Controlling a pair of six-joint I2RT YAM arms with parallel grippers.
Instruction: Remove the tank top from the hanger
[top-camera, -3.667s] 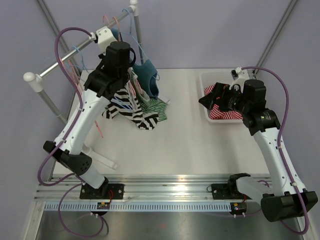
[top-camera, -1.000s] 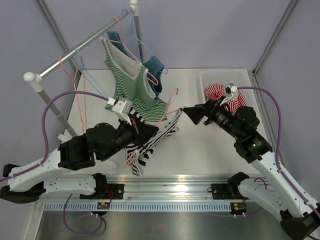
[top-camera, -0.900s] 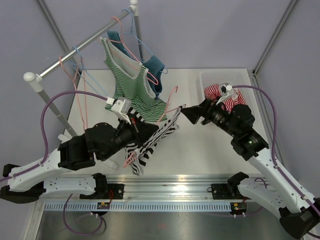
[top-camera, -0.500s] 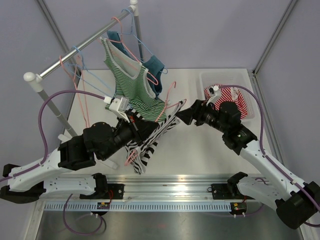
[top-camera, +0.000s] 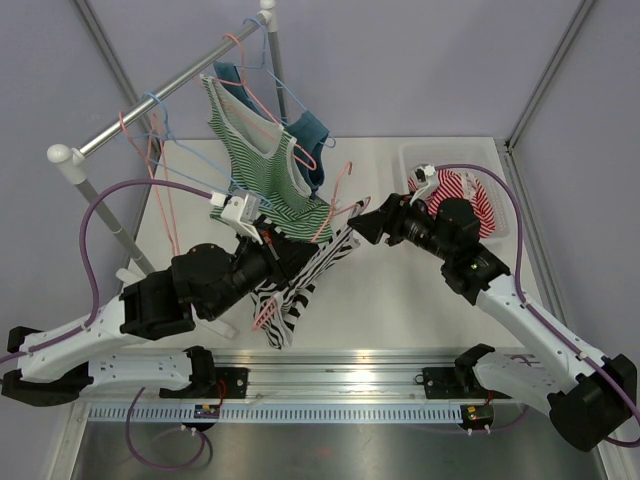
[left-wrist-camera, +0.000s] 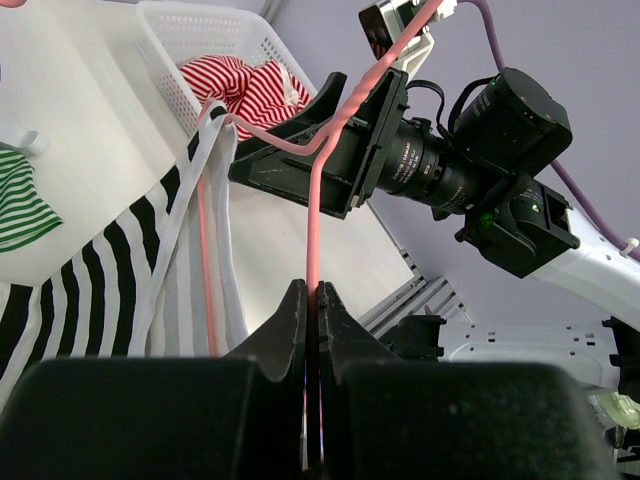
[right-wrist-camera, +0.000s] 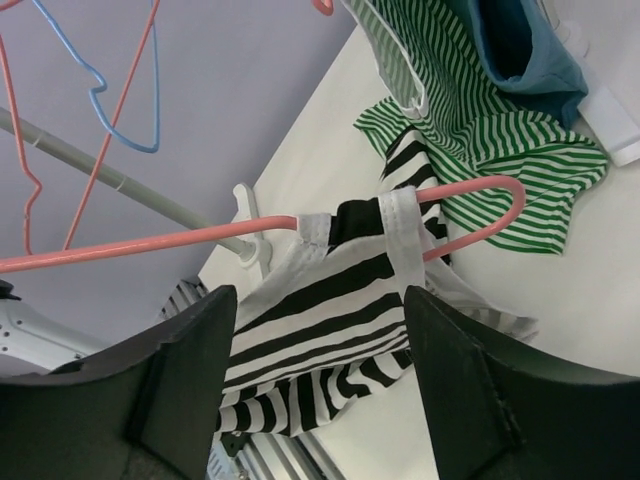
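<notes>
Tank top (top-camera: 300, 280) in black and white stripes hangs from a pink hanger (left-wrist-camera: 313, 200) held above the middle of the white table (top-camera: 400, 300), between the two arms. The left gripper (left-wrist-camera: 312, 300), reaching in from the near left, has its fingers pinched tight on the hanger's thin wire. One white-edged strap (right-wrist-camera: 402, 215) is looped over the hanger's arm close to its bent right end, and the rest of the garment droops toward the near edge of the table. The right gripper (right-wrist-camera: 320, 340), coming from the right, points at that end of the hanger with its jaws spread wide. In the right wrist view, hanger and strap sit framed between its two dark fingers (right-wrist-camera: 180, 390); whether they touch the cloth cannot be told. At the far left, a green striped top (top-camera: 255, 165) and a teal garment (top-camera: 310, 135) hang from the rail (top-camera: 120, 122). A red striped garment (top-camera: 470, 195) lies in the white basket (top-camera: 445, 146) at the far right.
</notes>
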